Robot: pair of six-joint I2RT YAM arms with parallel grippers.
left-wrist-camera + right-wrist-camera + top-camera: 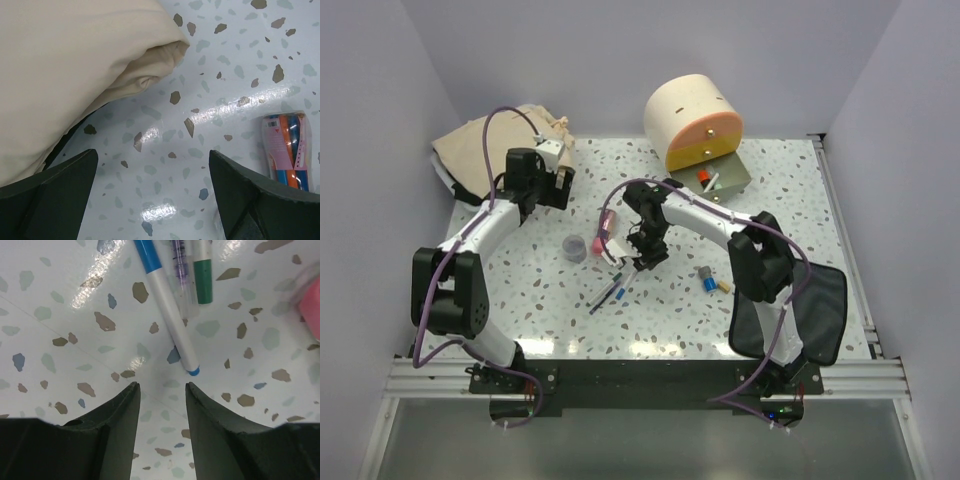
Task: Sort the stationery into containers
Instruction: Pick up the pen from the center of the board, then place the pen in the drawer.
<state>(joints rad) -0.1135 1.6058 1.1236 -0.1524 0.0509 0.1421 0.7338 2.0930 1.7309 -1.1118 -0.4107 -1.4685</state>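
Observation:
Thin pens [610, 291] lie loose on the speckled table; the right wrist view shows a white pen with blue cap [167, 310] and a green-capped pen [202, 275]. My right gripper [645, 256] [162, 386] hovers open just short of the blue pen's tip, holding nothing. A pink-labelled pack of orange and blue markers [610, 222] [287, 150] lies to its left. A grey round pot [576, 247] and blue and yellow pieces [710, 281] sit nearby. My left gripper [558, 183] [153, 160] is wide open over bare table. The cream box [692, 115] has its drawer [725, 178] pulled out. The black pouch [820, 310] lies front right.
A beige cloth bag [490, 145] [65, 65] lies at the back left, right beside my left gripper. A few small items lie in the open drawer. Grey walls close in the table on three sides.

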